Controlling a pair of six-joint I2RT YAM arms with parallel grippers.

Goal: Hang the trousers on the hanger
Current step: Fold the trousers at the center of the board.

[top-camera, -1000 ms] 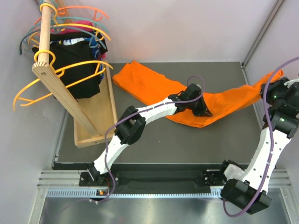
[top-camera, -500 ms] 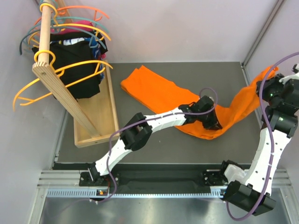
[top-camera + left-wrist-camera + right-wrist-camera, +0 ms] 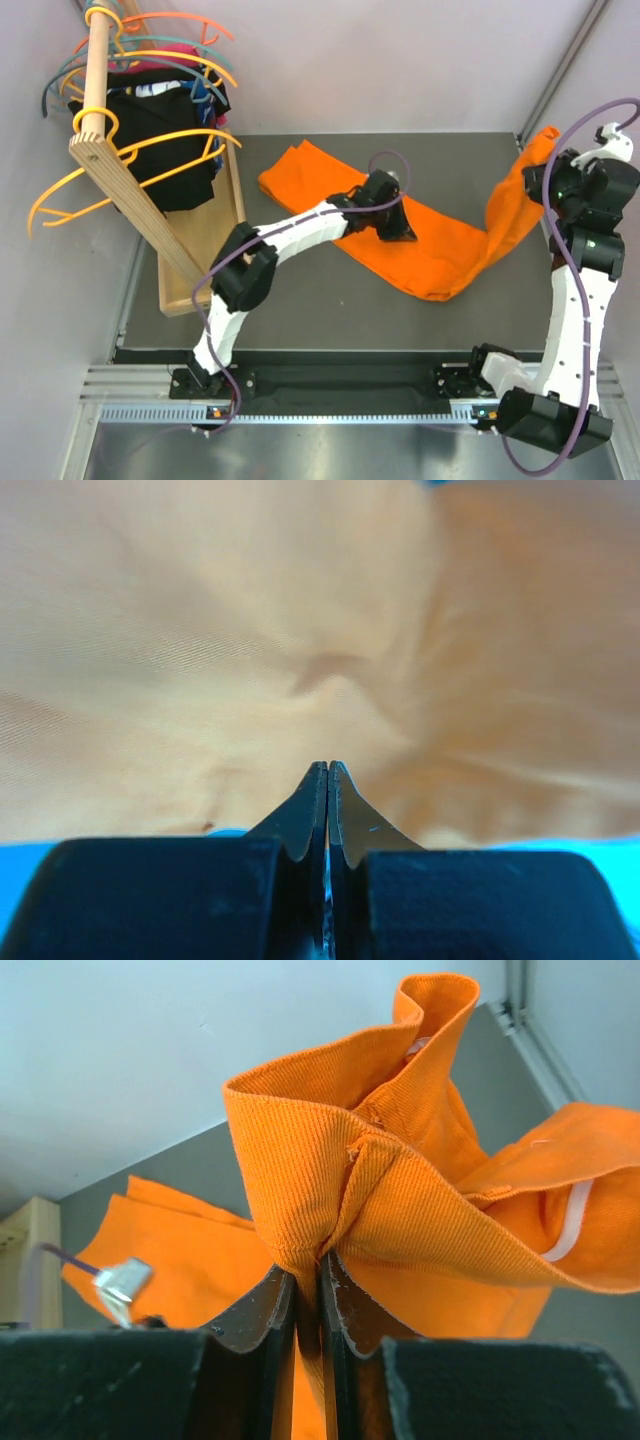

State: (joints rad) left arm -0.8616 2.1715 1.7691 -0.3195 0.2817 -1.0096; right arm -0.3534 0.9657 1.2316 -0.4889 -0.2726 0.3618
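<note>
**Grip state.** The right gripper is clamped narrow on a bunched fold of the trousers, at the end farthest from the rack. The left gripper is fully closed with no cloth visible between its fingers. It sits over the middle of the trousers, and I cannot tell whether its tips press the fabric.

**Change.** A second ago the gripped end was already held up, stretched out, away from the rack. The right gripper has since moved it a little toward the rack. It now stands up in a bunch, and the cloth drapes from it down to the table. The left gripper has travelled along the cloth away from the rack, then back, and is now nearer the rack than where it began. The trouser end nearest the rack has slid slightly away from the rack.

**Location.** The trousers lie mostly on the table, with their near end close beside the rack. The hanger hangs on the rack, untouched, in front of black garments.

**Meaning.** I judge the garment secured at one end and partly lifted, which prepares it for carrying. No part of it is yet on the hanger, so the transfer to the rack and the draping over the bar remain. With a single pinch, the long trailing cloth may drag or slip.
</note>
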